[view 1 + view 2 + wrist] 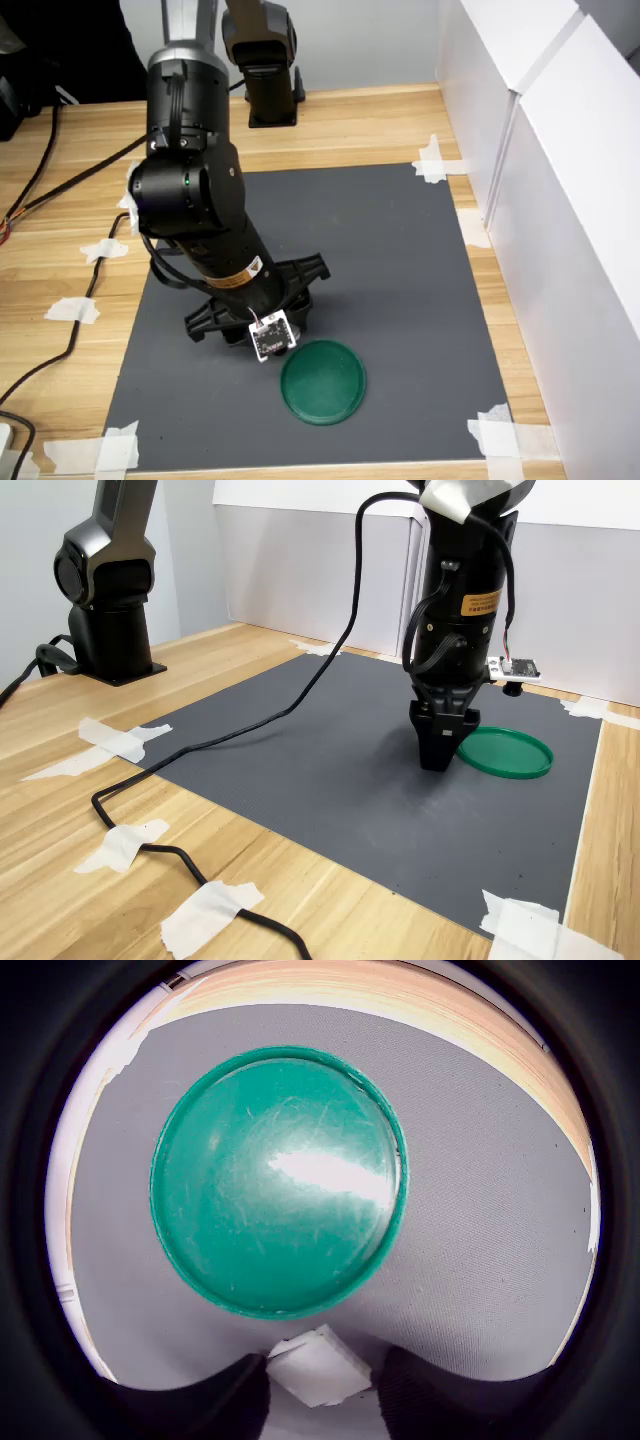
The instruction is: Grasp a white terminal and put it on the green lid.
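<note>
My end effector (322, 1385) points straight down at the grey mat (300, 770), its two fingers set fairly wide on either side of the white terminal (320, 1364), closing to grip it. The green lid (278, 1180) lies just ahead of my fingertips, empty, so I judge a short carry forward remains.

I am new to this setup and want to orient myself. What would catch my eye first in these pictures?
First the black robot arm, reaching down over the middle of the dark grey mat, its gripper lowered to the mat. Next the green lid, lying flat on the mat just beside the gripper in both exterior views. In the wrist view, the white terminal sits between the gripper's fingers, beside the lid's rim.
</note>
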{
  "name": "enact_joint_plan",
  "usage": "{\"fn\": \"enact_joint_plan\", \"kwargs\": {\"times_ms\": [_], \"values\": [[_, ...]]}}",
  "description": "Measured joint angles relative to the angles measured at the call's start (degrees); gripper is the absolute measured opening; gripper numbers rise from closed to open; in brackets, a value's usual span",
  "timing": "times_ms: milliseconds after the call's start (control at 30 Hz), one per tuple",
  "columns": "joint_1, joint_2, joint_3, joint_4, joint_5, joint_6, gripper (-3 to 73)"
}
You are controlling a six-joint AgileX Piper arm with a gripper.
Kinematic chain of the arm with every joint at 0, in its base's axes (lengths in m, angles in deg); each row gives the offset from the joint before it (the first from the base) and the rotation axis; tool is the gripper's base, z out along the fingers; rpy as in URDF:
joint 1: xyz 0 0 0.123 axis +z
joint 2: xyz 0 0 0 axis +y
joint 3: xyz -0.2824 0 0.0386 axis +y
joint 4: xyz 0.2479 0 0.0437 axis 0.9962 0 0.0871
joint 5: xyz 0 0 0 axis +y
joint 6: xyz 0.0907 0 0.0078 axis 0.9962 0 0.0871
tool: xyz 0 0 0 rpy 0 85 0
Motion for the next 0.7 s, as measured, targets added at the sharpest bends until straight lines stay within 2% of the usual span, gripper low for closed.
{"fn": "enact_joint_plan", "kwargs": {"times_ms": [100, 333, 567, 700], "values": [[0.00, 0.00, 0.00, 0.05, 0.11, 0.00, 36.5], [0.00, -1.71, 0.07, 1.06, 0.24, 0.00, 36.6], [0.09, -5.24, -1.23, 5.68, -1.00, -0.12, 36.6], [0.82, -5.24, -3.54, 6.23, -2.60, -0.17, 36.6]]}}
